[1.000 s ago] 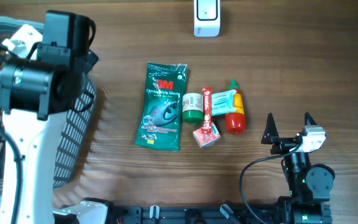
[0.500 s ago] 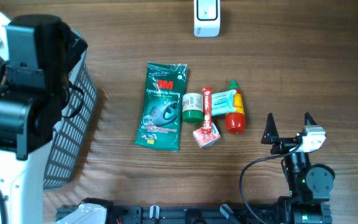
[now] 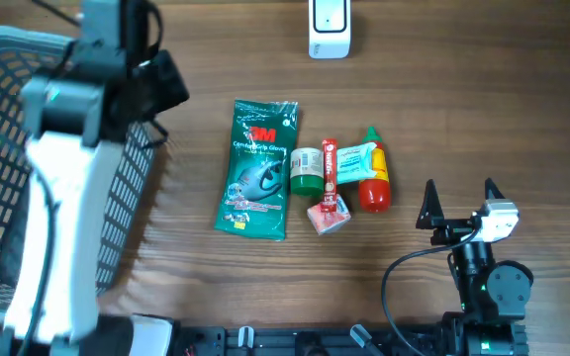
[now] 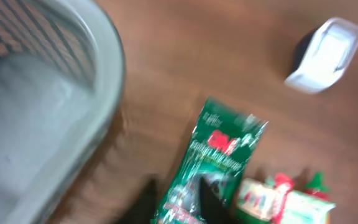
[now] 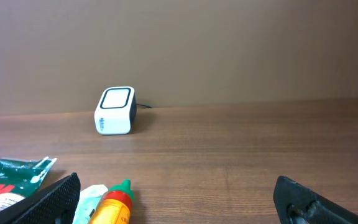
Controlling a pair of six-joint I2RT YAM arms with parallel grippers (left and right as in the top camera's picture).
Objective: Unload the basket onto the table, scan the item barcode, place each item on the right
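Observation:
Several items lie in a cluster mid-table: a green 3M packet [image 3: 257, 170], a small green-capped bottle [image 3: 307, 170], a red tube [image 3: 331, 163], a red and yellow sauce bottle [image 3: 374, 176] and a small red packet [image 3: 329, 215]. At the far edge stands the white barcode scanner [image 3: 329, 28]. My left gripper [image 3: 166, 87] hangs between the basket and the green packet [image 4: 219, 162]. In the blurred left wrist view its fingers [image 4: 207, 199] are close together with nothing between them. My right gripper [image 3: 460, 198] rests open near the front right, to the right of the sauce bottle [image 5: 114, 208].
A large black mesh basket [image 3: 8, 148] with a grey rim [image 4: 114, 81] fills the table's left side, under the left arm. The scanner [image 5: 114, 110] stands before a brown wall in the right wrist view. Bare wood lies between the items and the scanner.
The left arm has swung from over the basket toward the items, and its jaws have closed. The right arm and the items have not moved.

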